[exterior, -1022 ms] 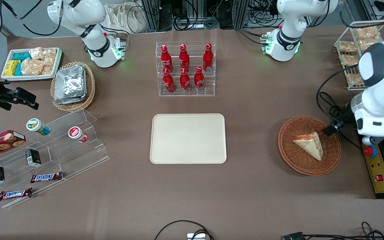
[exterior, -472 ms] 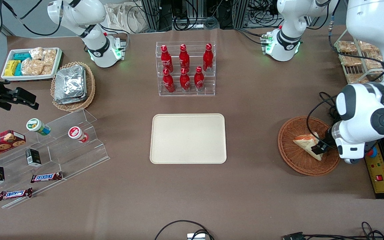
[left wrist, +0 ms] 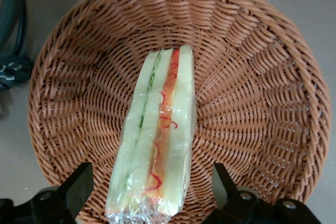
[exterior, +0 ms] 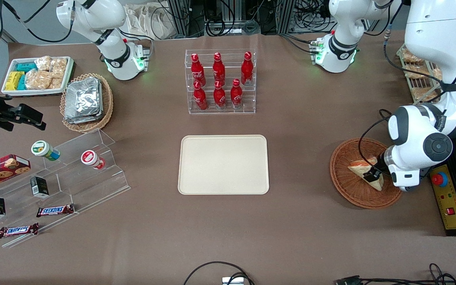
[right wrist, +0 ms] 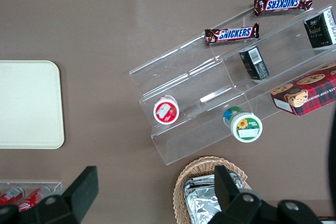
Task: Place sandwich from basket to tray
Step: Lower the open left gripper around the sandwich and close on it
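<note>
I have the gripper (left wrist: 149, 195) above the basket (exterior: 346, 190), its fingers (left wrist: 79, 184) spread wide either side of the sandwich (left wrist: 157, 140), not touching it. The sandwich lies wrapped on the wicker floor. The tray (exterior: 223, 164) sits well apart, toward the table's middle.

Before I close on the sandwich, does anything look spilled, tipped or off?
No: the two cups stand upright on the acrylic steps near the parked arm. The sandwich rests wrapped and intact in the basket; the open gripper is above it. The tray lies flat.
</note>
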Action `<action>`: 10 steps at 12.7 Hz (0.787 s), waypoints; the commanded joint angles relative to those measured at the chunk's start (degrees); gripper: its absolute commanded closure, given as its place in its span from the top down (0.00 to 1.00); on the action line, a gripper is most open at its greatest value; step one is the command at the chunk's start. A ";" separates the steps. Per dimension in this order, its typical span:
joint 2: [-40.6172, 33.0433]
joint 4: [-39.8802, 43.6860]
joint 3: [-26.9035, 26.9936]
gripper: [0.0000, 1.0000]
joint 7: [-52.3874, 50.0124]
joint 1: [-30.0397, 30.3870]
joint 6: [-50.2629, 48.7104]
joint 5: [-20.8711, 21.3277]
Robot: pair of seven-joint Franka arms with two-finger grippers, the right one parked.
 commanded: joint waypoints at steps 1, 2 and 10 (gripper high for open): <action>1.74 -0.43 -0.03 0.99 -1.08 -0.03 2.63 -0.73; 2.18 -0.51 -0.03 0.93 -1.08 -0.03 3.34 -0.82; 0.96 -0.08 -0.11 0.00 1.63 -0.03 0.72 0.32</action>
